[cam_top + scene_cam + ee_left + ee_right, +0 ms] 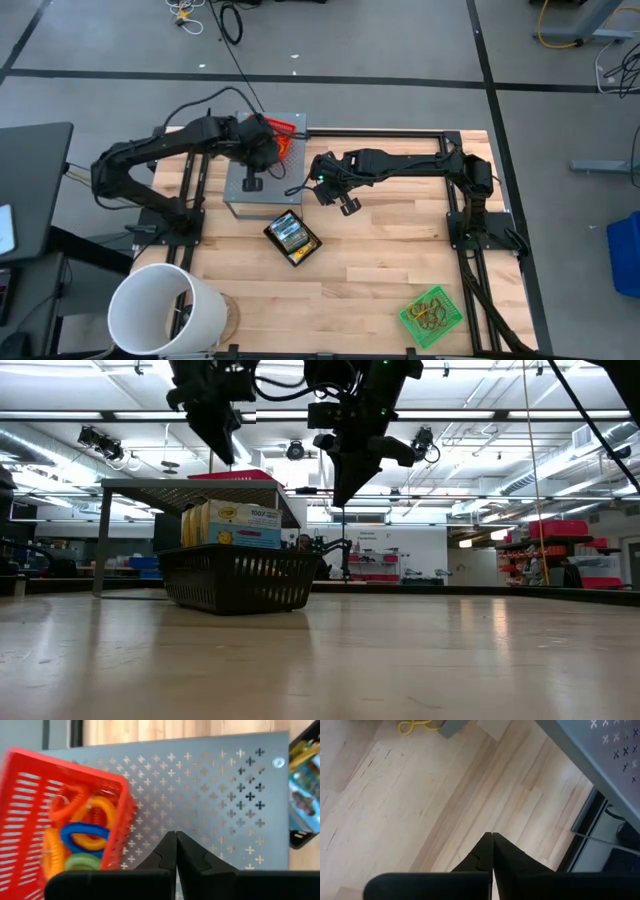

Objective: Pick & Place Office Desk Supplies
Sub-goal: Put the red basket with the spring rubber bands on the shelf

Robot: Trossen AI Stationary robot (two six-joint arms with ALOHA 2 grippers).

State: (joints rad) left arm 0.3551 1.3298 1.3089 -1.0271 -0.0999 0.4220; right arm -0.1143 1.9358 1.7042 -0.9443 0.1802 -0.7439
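Two arms hang over my wooden table (380, 280). White bucket (165, 310) lies at the near left corner. On the grey perforated shelf (215, 805) a red basket (30, 785) holds rubber-band loops (82, 832); left gripper (175, 851) hovers beside it, fingers pressed shut, empty. Black basket (292, 238) holds crayon boxes (238, 525). Right gripper (492, 851) hangs closed, empty

The yellow-and-green cardboard box (233, 523) in the black wire basket (240, 579) has a small number on its front in the low view. It looks like "100", but the print is too tiny to be sure. No other words can be read.
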